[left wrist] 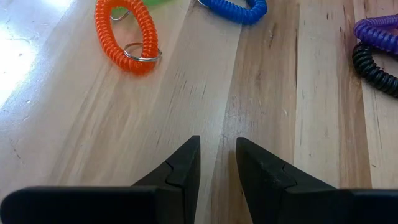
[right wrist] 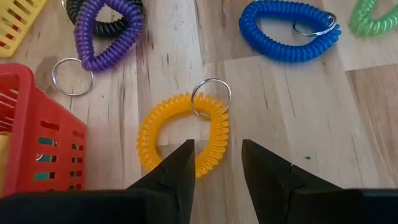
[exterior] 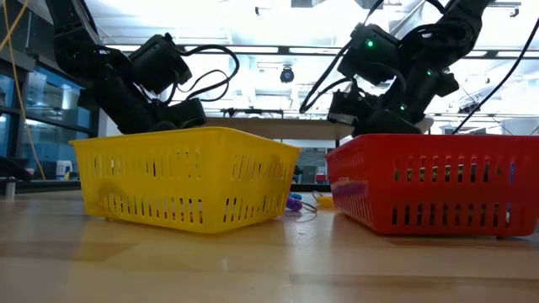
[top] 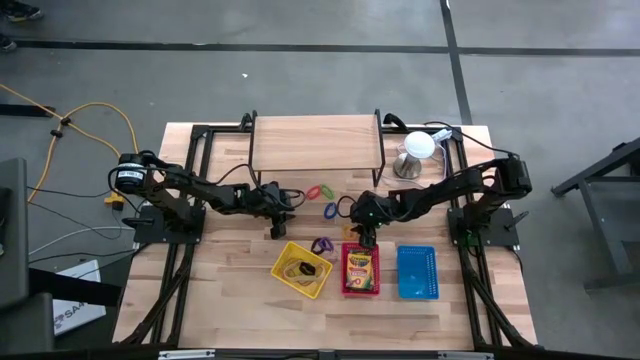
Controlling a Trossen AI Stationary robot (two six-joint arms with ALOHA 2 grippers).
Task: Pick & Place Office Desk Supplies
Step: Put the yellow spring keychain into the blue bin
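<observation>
Here the right hand, fingers apart, hides part of the yellow coil — left hand likewise apart.

Three baskets stand in a row near the table's front edge: yellow basket, red basket, blue basket, with narrow strips of bare wood between them. A raised wooden shelf blocks the rear centre; beside it stands a white dome on a metal base. Between shelf and baskets, coil keyrings lie scattered: orange, blue, purple, black, yellow. Bare wood lies directly ahead of the left gripper. The right gripper straddles the yellow coil, the red basket's wall just beside it.
</observation>
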